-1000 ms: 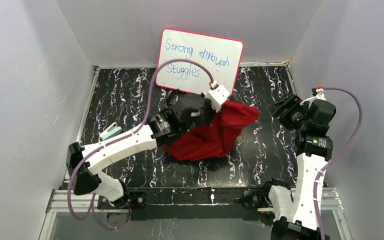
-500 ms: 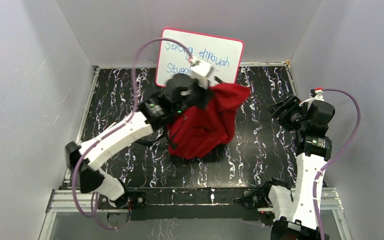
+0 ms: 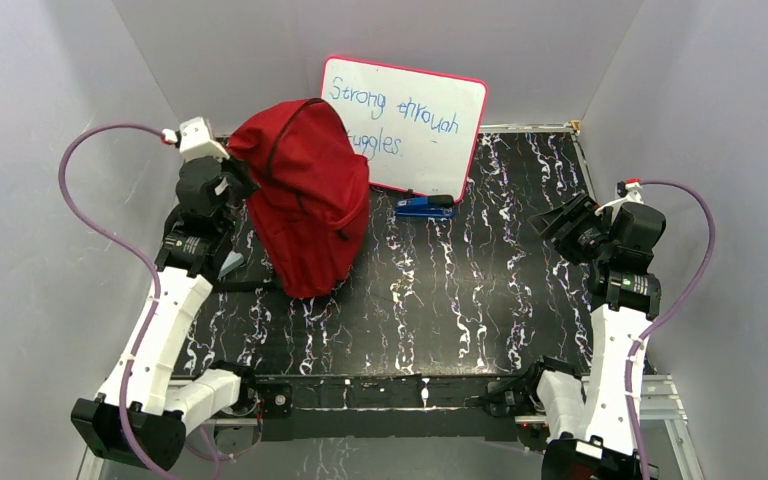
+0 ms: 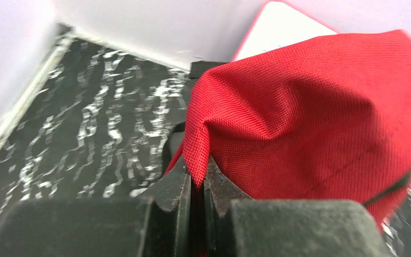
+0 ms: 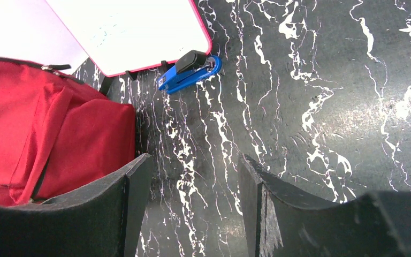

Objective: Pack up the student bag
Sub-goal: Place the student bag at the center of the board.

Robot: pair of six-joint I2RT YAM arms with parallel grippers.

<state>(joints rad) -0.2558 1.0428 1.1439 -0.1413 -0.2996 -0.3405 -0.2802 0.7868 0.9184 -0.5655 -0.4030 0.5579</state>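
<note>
Now, at the far left, the left gripper (image 4: 195,179) is pressed together on a fold of the large soft red fabric backpack (image 3: 305,200), pinching cloth near its top edge. Beside that arm's forearm a small pale teal object (image 3: 230,265) lies on the black, white-veined marble-pattern tabletop (image 3: 460,290), partly hidden. The backpack stands tall at the table's left rear, its upper end raised at the gripper and its lower end down at the tabletop. Just right of it, a red-framed whiteboard with blue handwriting (image 3: 410,115) leans against the back wall. A blue and black stapler (image 3: 425,207) lies at the board's foot. Well apart on the right, the right gripper (image 5: 192,163) is spread wide over bare tabletop, holding nothing.
</note>
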